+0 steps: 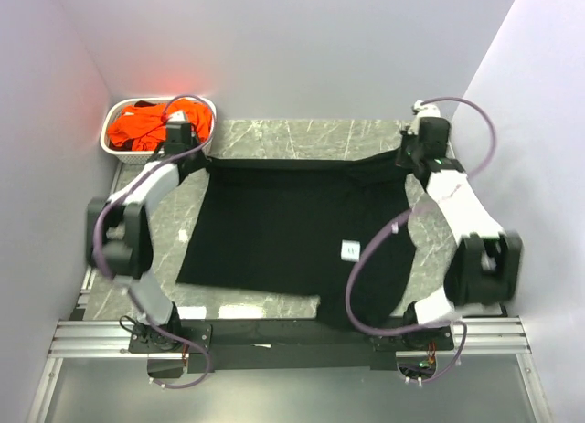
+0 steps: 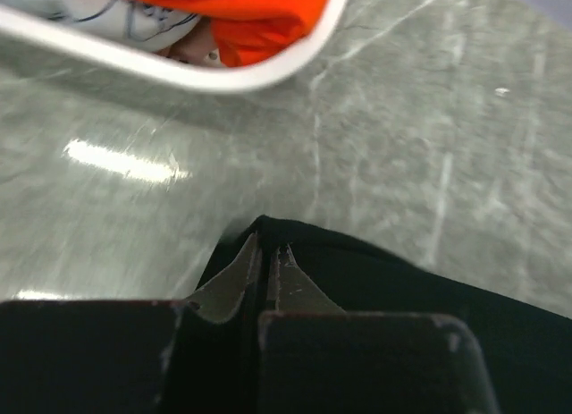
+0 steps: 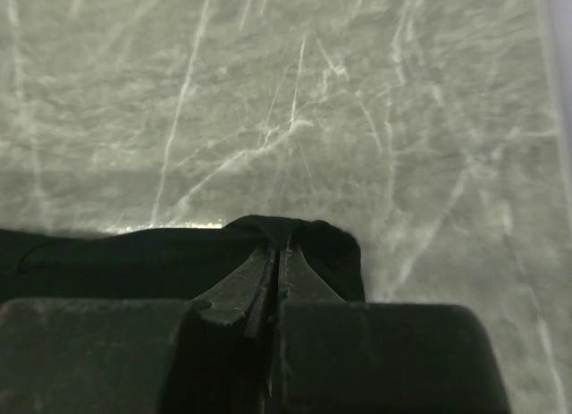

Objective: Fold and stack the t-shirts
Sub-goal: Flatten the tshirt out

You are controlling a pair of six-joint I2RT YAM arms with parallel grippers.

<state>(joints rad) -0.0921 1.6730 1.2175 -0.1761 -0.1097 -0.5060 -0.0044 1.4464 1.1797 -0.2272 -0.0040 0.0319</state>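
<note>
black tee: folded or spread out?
Spread. The black t-shirt lies open across the table, its far edge stretched between the left gripper and right gripper, both shut on it.

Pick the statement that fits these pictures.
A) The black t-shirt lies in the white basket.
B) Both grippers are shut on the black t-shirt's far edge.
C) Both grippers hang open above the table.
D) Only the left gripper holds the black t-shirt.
B: in the wrist views the left gripper and the right gripper each pinch black cloth, at the two far corners of the black t-shirt.
</note>
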